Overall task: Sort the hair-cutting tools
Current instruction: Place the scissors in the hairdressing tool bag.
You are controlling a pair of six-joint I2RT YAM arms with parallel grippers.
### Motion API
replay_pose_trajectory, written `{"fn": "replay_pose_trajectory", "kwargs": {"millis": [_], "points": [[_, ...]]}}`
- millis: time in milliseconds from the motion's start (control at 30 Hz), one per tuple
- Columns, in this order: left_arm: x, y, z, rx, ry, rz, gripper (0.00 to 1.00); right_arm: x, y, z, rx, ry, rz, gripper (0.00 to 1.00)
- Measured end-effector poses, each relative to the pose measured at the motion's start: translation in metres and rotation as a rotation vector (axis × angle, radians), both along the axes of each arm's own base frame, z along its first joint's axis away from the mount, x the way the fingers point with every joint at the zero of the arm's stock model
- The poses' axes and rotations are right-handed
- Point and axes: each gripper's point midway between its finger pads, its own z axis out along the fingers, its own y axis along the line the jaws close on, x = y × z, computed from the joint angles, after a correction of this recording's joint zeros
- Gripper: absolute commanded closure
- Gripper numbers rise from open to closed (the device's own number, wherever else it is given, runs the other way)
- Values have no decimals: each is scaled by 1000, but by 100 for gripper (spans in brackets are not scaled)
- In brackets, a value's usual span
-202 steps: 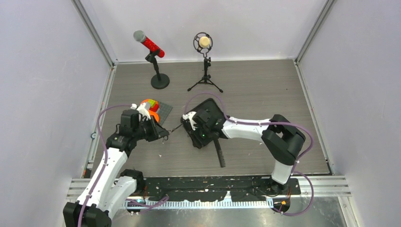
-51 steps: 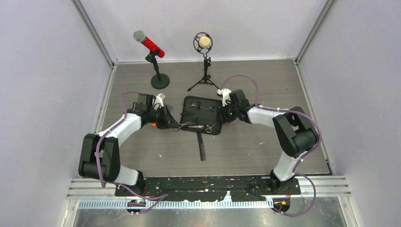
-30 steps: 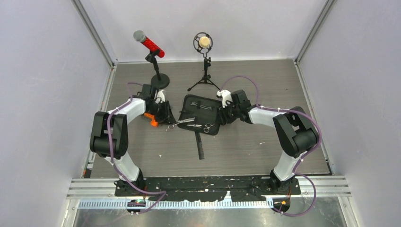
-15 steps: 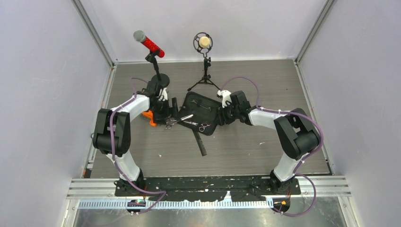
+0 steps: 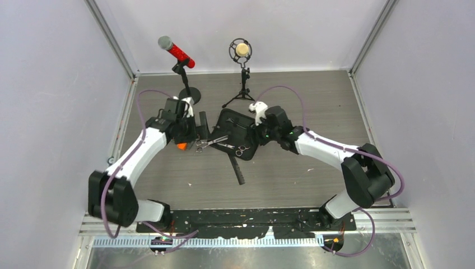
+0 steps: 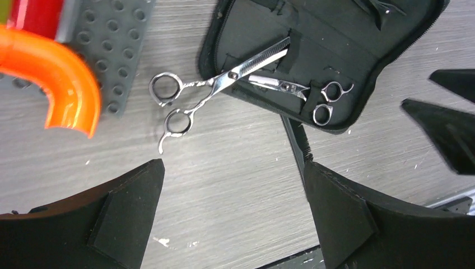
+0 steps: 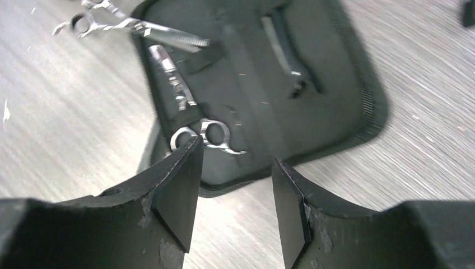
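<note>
- Grey wood-look table top (image 5: 319, 112) fills a small booth with pale walls. At the back stand a red microphone (image 5: 176, 51) and a round cream microphone (image 5: 241, 50), which are not part of the job.
- On the left gripper (image 6: 233, 165), the two black fingers (image 6: 129, 218) are spread wide apart, and nothing is between them. It hangs over bare table, near the ring handles of the long silver scissors with a toothed blade (image 6: 218, 89).
- Those long scissors lie half in and half out. The blade tip is tucked under a strap in the flat black zip case (image 6: 358, 39), which lies open. The rings rest out on the table, so I think they would be the easy part to grab.
- On the right gripper (image 7: 236, 154), the fingers (image 7: 173, 185) are apart too, with nothing between them. It hovers over the right edge of the case, close to the rings of the smaller silver scissors (image 7: 207, 133).
- That small pair sits inside the case under a strap, which looks like its proper spot.
- Touching the case's near edge is a narrow black comb (image 5: 238, 170), which points toward the arms. I cannot tell if its end is under the case.
- Beside the left gripper are an orange curved piece (image 6: 61, 78) and a grey bumpy mat (image 6: 106, 50).
- My guess is that the sorting is partly done. One pair is in place, and the long pair and the comb are not yet put away.
</note>
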Motion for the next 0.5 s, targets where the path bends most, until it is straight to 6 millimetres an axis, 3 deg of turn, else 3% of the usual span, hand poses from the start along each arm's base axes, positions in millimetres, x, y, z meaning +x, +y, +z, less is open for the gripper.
{"fn": "replay_pose_trajectory", "kwargs": {"millis": [267, 500], "points": [[-49, 34, 39, 26, -162, 95, 1, -27, 84, -1, -116, -44, 296, 59], [-90, 53, 39, 41, -207, 126, 1, -33, 109, -35, -231, 15, 394, 67]]}}
